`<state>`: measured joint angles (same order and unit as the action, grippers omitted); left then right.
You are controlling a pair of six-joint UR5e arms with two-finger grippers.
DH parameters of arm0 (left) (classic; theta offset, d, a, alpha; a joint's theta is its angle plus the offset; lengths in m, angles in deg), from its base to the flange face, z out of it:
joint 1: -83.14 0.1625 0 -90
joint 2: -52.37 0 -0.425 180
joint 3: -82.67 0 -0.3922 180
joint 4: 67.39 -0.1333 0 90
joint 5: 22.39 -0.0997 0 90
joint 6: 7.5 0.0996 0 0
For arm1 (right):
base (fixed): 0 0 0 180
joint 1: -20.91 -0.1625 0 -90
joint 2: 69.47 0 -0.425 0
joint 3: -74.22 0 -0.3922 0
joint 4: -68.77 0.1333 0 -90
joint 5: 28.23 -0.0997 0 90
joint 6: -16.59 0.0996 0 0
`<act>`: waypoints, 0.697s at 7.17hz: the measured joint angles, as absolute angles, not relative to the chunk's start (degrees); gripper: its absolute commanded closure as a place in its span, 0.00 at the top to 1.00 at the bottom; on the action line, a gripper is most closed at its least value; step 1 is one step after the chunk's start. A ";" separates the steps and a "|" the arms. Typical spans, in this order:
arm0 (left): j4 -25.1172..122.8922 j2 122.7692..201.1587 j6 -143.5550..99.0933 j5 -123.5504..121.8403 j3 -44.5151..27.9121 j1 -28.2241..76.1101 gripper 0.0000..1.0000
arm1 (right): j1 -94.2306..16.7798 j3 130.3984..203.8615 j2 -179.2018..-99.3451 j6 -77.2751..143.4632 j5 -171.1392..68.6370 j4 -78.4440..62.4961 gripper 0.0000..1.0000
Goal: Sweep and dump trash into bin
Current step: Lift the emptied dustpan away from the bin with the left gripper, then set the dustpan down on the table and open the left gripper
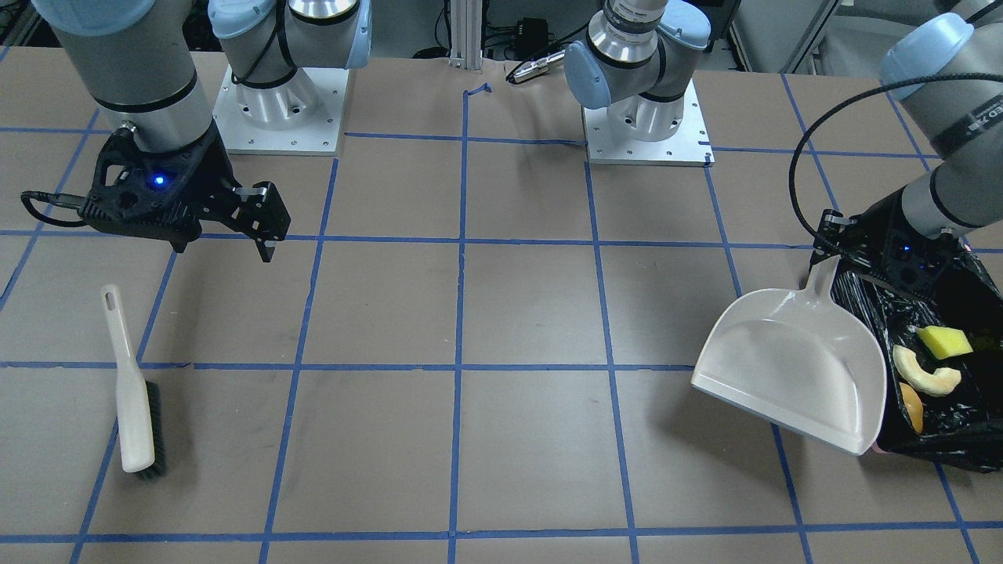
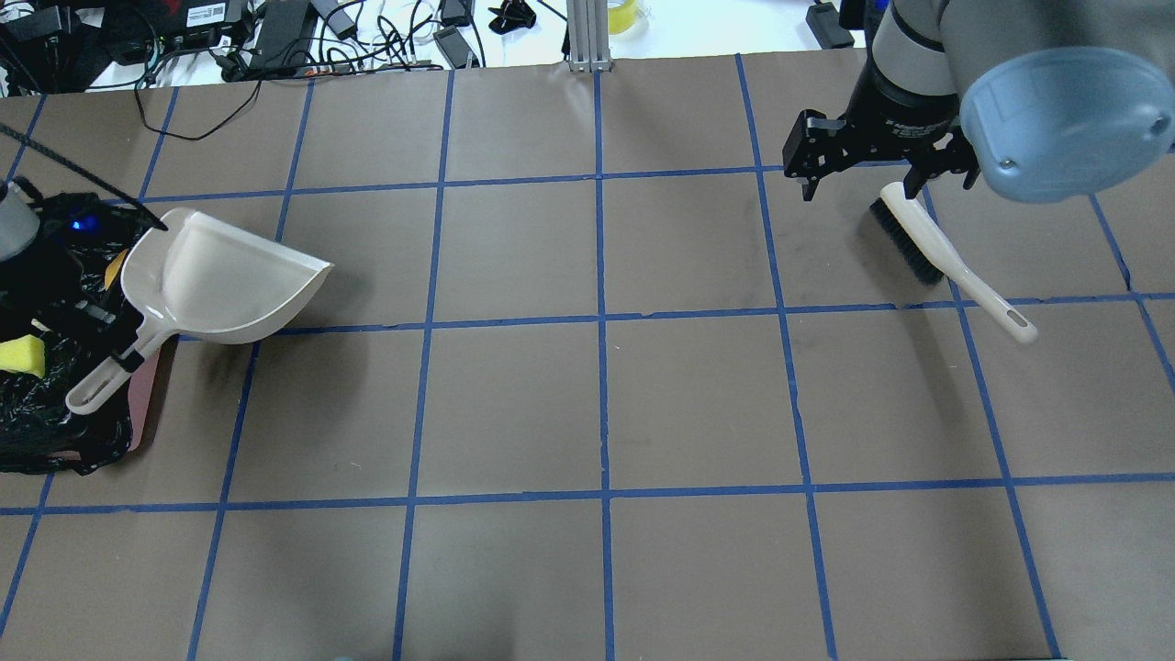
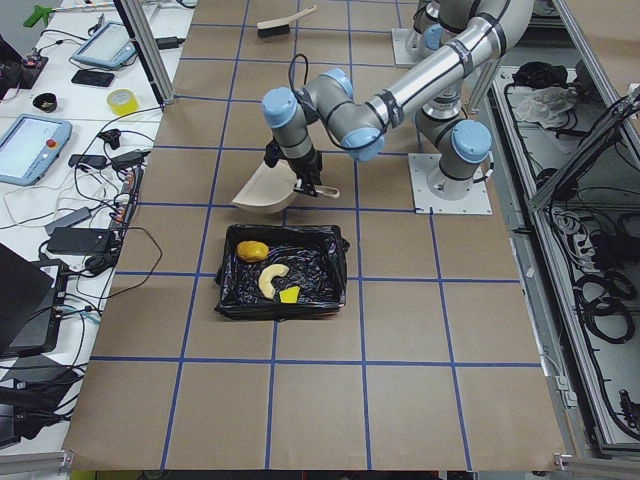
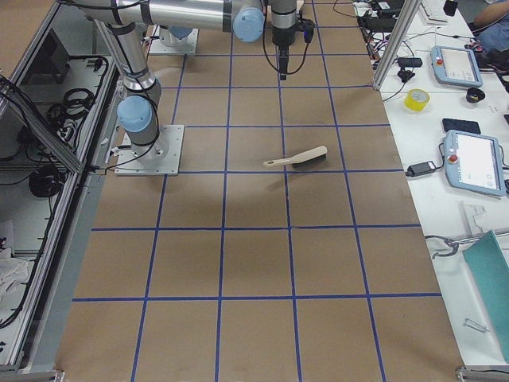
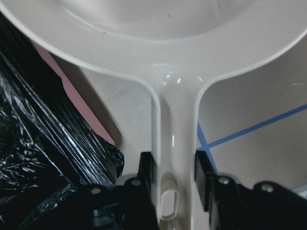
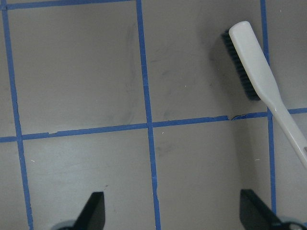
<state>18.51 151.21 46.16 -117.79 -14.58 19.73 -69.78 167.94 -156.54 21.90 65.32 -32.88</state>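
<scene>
Find the left tool (image 5: 173,165) clamped on the handle of the dustpan (image 1: 791,368), with one finger on either side near the hanging hole. Note the pan held just beside the bin (image 2: 156,395) over the left part of the worktop (image 1: 517,313), with its handle end over the bin rim and its scoop bare. Judge it lifted off the worktop by the shadow beneath.

Locate all the trash inside the bin, on the black liner: the potato-like lump (image 1: 911,407), the bread-like crescent (image 1: 925,374) and the yellow-green sponge wedge (image 1: 944,341). Treat the dump as done, with only the put-down of the pan left.

Find the right tool (image 2: 860,179) with its fingers spread apart, gripping nothing, hovering over the right part of the worktop just beside the brush (image 2: 927,248), which lies flat on the worktop.

Hazards from here, as judgements:
- Snagging of the liner: expect the tool body or handle, so close to the crinkled plastic, to catch it on withdrawal and drag or tip the bin, spilling the trash.
- Swing of the pan: expect a grip so far from the scoop to give leverage, so avoid quick turns.
- Hard put-down: lower gently to avoid a skid across the worktop.
- Brush strike: keep the right tool clear on any descent.
</scene>
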 measured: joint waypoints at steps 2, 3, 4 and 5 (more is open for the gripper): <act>16.87 153.88 60.16 -107.94 -12.48 15.51 0.00 | -69.75 168.32 -156.50 21.93 65.47 -32.84 1.00; 13.10 156.20 66.24 -105.00 -12.12 14.25 0.00 | -69.74 168.43 -156.58 21.96 65.47 -32.86 1.00; 9.57 158.71 71.39 -104.04 -11.50 12.87 0.00 | -69.74 168.52 -156.64 22.01 65.47 -32.73 1.00; 6.65 161.37 76.34 -104.11 -10.60 11.95 0.00 | -69.73 168.54 -156.83 22.01 65.46 -32.58 1.00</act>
<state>6.65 161.37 76.34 -104.11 -10.60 11.95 -69.73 168.54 -156.83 22.01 65.46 -32.58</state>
